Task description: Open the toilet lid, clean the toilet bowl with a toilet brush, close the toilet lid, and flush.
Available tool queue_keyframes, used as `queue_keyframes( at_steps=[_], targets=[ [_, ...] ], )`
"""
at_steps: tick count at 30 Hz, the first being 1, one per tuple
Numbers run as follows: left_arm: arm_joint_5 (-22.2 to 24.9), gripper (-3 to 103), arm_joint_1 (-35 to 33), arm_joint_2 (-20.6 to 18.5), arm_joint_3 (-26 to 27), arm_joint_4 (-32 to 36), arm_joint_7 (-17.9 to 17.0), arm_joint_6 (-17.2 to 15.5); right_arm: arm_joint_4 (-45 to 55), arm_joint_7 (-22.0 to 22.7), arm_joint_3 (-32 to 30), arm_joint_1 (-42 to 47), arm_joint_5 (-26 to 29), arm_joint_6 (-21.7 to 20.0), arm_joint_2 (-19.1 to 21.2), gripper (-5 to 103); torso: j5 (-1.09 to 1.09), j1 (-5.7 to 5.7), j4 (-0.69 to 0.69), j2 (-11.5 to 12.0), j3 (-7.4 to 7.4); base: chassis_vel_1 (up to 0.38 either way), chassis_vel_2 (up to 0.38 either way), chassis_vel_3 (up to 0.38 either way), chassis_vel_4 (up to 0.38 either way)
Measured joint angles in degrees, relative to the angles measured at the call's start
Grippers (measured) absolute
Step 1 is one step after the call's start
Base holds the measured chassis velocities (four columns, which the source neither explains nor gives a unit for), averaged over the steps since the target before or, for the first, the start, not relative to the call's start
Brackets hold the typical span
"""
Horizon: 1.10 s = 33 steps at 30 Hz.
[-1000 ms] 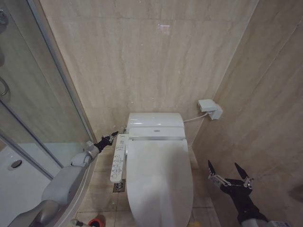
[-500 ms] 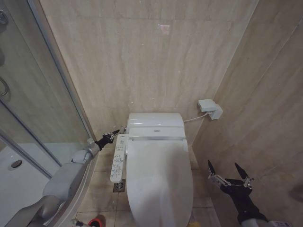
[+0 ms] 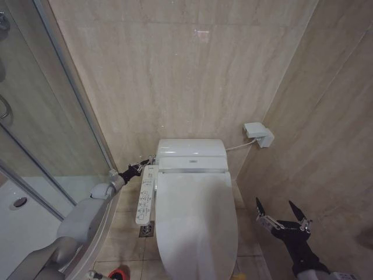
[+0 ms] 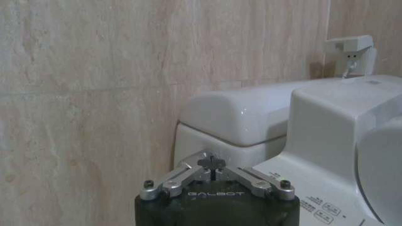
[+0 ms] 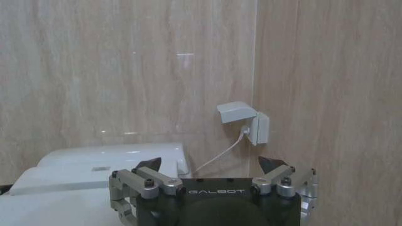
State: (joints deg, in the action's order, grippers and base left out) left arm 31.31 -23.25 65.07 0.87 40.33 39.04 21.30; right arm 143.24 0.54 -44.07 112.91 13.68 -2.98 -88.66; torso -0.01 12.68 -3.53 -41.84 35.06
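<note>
Tight corner: beige stone-look wall tiles behind and to the right, a curved glass shower enclosure (image 3: 52,134) crowding the left side. A white wall socket box (image 3: 259,133) sits on the right wall above the tank, its cable running down to the back of the toilet. A floor drain (image 3: 146,230) lies just beside the toilet's left flank, under the long white button panel (image 3: 145,195) that juts from the toilet's left side. At the bottom edge of the head view, a red holder cup (image 3: 119,273) stands on the floor left of the toilet; the brush itself cannot be made out. The toilet lid (image 3: 197,224) is down, a large smooth white oval covering seat and bowl, glossy, unmarked, with the boxy white rear unit (image 3: 191,156) behind it against the wall. Left gripper (image 3: 147,161) reaches in between the shower glass and the toilet, fingers pressed together to a point, tip at the rear end of the button panel, close by the rear unit. Right gripper (image 3: 281,213) hangs low to the right of the toilet near the right wall, fingers spread wide, holding nothing, apart from the lid.
</note>
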Motion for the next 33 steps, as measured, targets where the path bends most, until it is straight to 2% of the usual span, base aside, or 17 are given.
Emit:
queue_keyframes(
  at_steps=[33],
  targets=[
    [0.5,0,-1.2,-1.1,-1.1,0.8,1.9,0.0,0.0,0.0,0.0,0.0,0.0,0.0,0.0,100,0.00,0.01,0.01,0.0,0.00,-0.003,0.008,0.004,-0.005]
  ],
)
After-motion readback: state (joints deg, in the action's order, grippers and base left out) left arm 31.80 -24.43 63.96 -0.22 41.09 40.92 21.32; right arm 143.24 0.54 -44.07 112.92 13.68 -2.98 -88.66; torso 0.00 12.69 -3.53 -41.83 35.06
